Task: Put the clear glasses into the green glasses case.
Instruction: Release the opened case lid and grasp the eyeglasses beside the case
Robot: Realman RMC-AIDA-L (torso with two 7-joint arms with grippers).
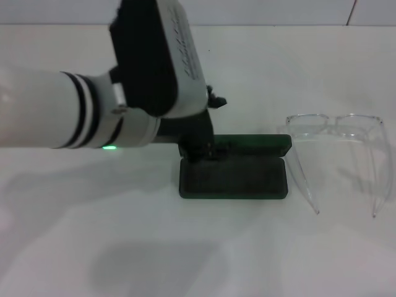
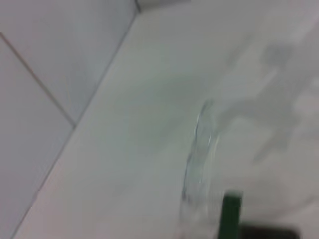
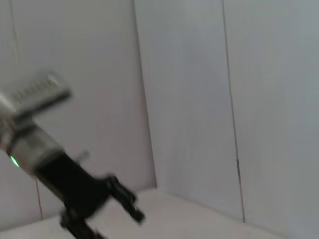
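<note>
left gripper (image 1: 201, 148) at open green glasses case (image 1: 234, 178)

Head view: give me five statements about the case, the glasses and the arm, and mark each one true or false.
1. The green glasses case lies open on the table. True.
2. The clear glasses are inside the case. False: they rest on the table beside it, on the robot's right.
3. The left gripper is at the case's left end, near the hinge. True.
4. The glasses' arms are folded. False: they are spread open.
5. The right arm reaches toward the glasses. False: no right arm shows in the head view.
</note>
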